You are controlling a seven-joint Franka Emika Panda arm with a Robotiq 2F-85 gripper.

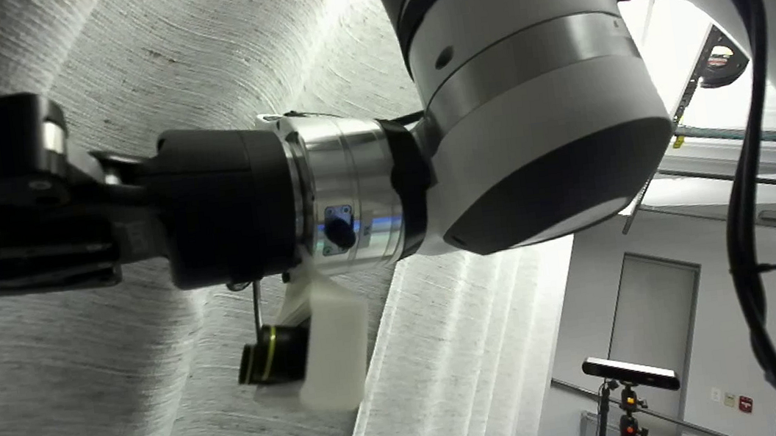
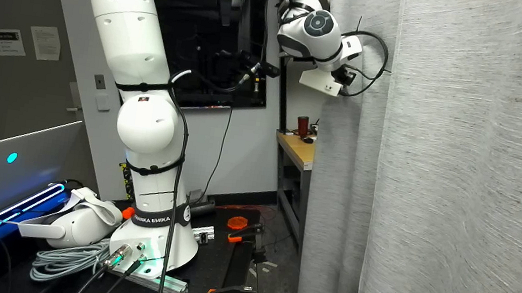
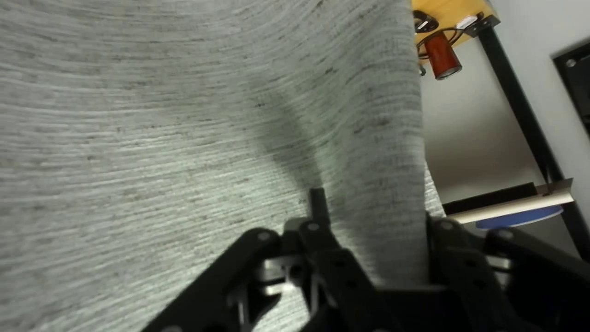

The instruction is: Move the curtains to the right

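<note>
The curtains are tall grey-white ribbed drapes. They fill the right side in an exterior view point(image 2: 476, 195), hang behind the arm in an exterior view point(image 1: 251, 427), and cover most of the wrist view point(image 3: 161, 138). In the wrist view, my gripper point(image 3: 373, 210) is half-closed, its fingers closing. A curtain fold with its free edge lies between them. The left finger is in front of the fabric; the right fingertip is partly hidden by the fold's edge. The gripper also shows from the side in an exterior view point(image 1: 2, 213). Elsewhere its fingers are hidden behind the wrist and fabric.
A wooden workbench point(image 2: 297, 149) with a red cup point(image 2: 302, 126) stands behind the curtain edge. A wall screen point(image 2: 203, 48) hangs behind the arm. A black cable point(image 1: 749, 203) loops off the arm. A camera on a stand point(image 1: 629, 373) stands farther back.
</note>
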